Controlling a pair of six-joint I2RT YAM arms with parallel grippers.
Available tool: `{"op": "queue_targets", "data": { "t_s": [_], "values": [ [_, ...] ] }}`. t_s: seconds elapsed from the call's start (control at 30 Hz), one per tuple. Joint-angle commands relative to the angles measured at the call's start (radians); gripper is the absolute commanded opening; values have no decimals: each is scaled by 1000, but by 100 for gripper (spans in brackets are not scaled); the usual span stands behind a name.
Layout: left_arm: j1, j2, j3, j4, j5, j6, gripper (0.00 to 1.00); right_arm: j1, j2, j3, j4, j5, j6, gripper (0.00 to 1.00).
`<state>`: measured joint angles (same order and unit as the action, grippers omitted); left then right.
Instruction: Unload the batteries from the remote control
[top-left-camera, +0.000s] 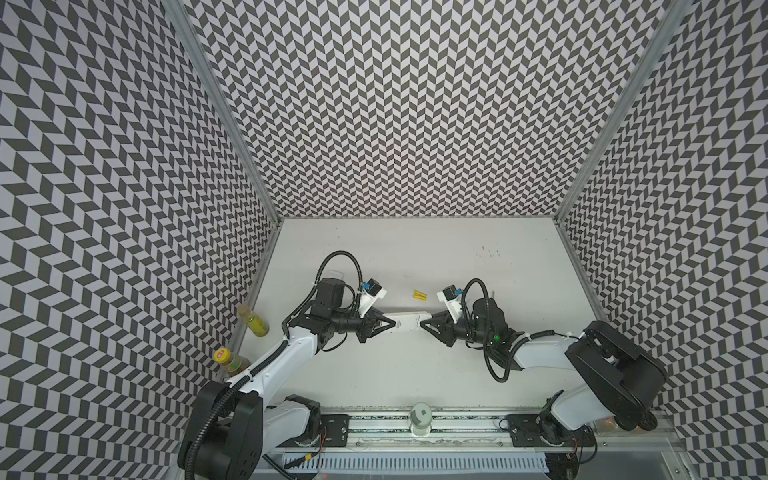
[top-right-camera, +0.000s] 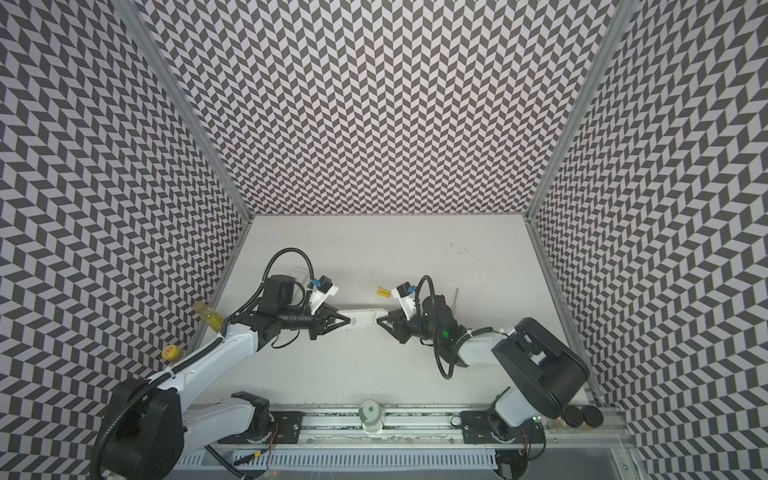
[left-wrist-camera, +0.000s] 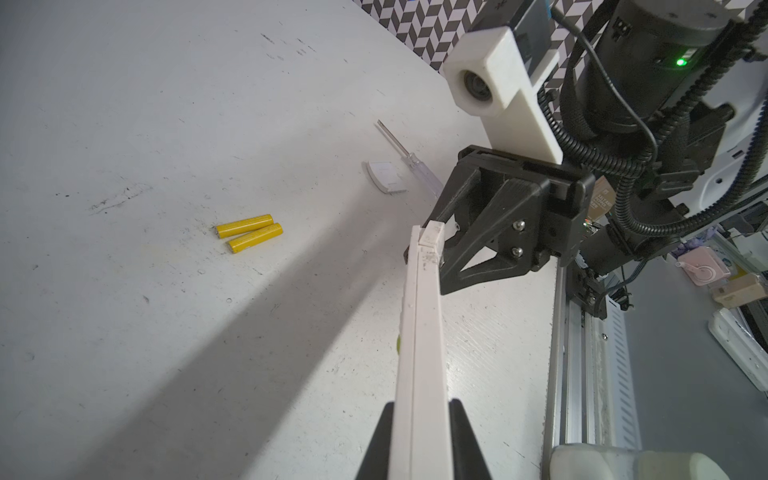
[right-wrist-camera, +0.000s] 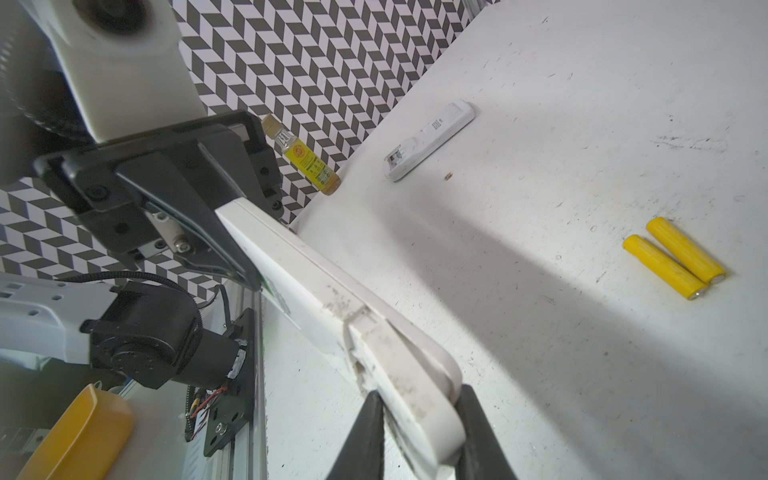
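I hold a long white remote control (top-left-camera: 409, 322) in the air between both arms, level above the middle of the table. My left gripper (left-wrist-camera: 422, 405) is shut on one end of it. At the other, rounded end, where the back cover sits, my right gripper (right-wrist-camera: 419, 392) is shut on it with both fingers touching. Two yellow batteries (top-left-camera: 419, 295) lie side by side on the table just behind the remote, also in the wrist views (left-wrist-camera: 249, 232) (right-wrist-camera: 675, 257). Whether any batteries are inside the held remote is hidden.
A second white remote (right-wrist-camera: 428, 139) with an open compartment lies at the back left. A clear-handled screwdriver (left-wrist-camera: 409, 160) and a loose white cover (left-wrist-camera: 384, 176) lie behind the right arm. Two bottles (top-left-camera: 253, 320) (top-left-camera: 230, 359) stand along the left wall, and a jar (top-left-camera: 419, 415) on the front rail.
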<state>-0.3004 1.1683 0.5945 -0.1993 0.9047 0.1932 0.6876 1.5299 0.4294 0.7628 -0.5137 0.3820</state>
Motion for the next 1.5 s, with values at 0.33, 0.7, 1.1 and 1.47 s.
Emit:
{"op": "queue_targets", "data": {
  "t_s": [0.33,0.7,1.1,1.47],
  "values": [
    [2,-2,24,49,-93,-22,0,30,-57,8,69,-77,-4,25],
    [0,4,21,55,-136,-26,0,36,-74,7,56,-95,-7,32],
    [0,-1,16,58,-192,-19,0,50,-80,17,23,-97,-27,23],
    [3,4,20,58,-242,-13,0,49,-90,12,-41,-76,-64,13]
  ]
}}
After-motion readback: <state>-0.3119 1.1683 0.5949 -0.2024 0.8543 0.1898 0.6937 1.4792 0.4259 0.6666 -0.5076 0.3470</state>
